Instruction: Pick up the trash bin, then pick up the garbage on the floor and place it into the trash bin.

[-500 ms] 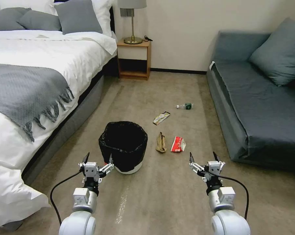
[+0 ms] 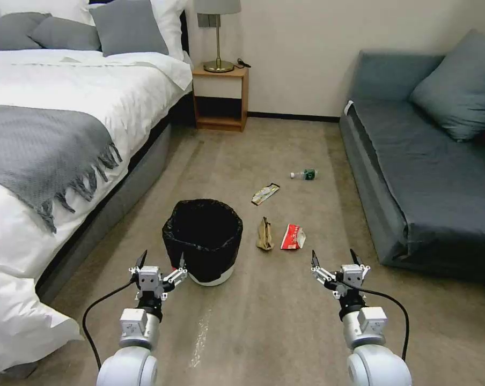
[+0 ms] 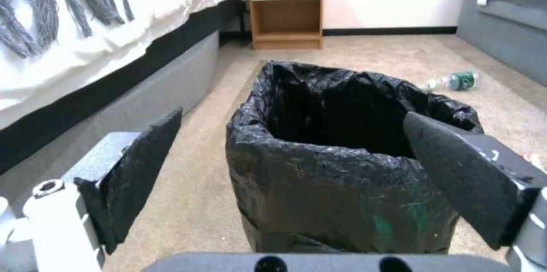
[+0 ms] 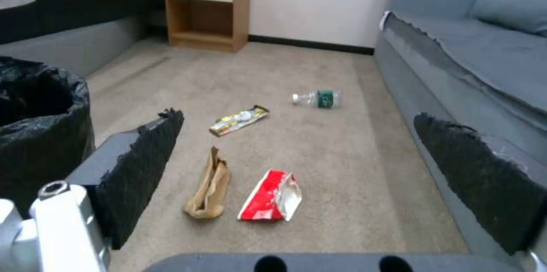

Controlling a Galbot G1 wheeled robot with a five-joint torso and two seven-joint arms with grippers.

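Bed [image 2: 49, 134] along the left side, nightstand [image 2: 221, 96] with a lamp [image 2: 218, 32] at the back wall. Left gripper [image 2: 162, 265] high over the floor [image 2: 264, 321], jaws apart, holding nothing, just beside the bin [image 2: 202, 238] on its near-left side. In the left wrist view the bin [image 3: 342, 169] sits between the two spread fingers [image 3: 136, 169], not touched. Bin stands upright on the floor, black bag draped over the rim, white base showing at the bottom.

Garbage is right of the bin, all lying on the floor: brown bag [image 2: 264, 235] closest to it, red packet [image 2: 293, 237] just beside the brown bag, wrapper [image 2: 265, 193] farther back, bottle [image 2: 305, 174] farthest, on its side near the sofa [image 2: 425, 177]. The right wrist view shows the same four: brown bag [image 4: 210, 184], red packet [image 4: 271, 197], wrapper [image 4: 239, 120], bottle [image 4: 318, 99], with the bin [image 4: 40, 135] at the picture's edge.

Right gripper [image 2: 333, 262] high over the floor, jaws apart, empty, nearer the robot than the red packet and apart from it. Sofa runs along the right side with a cushion [image 2: 462, 86] at its back.
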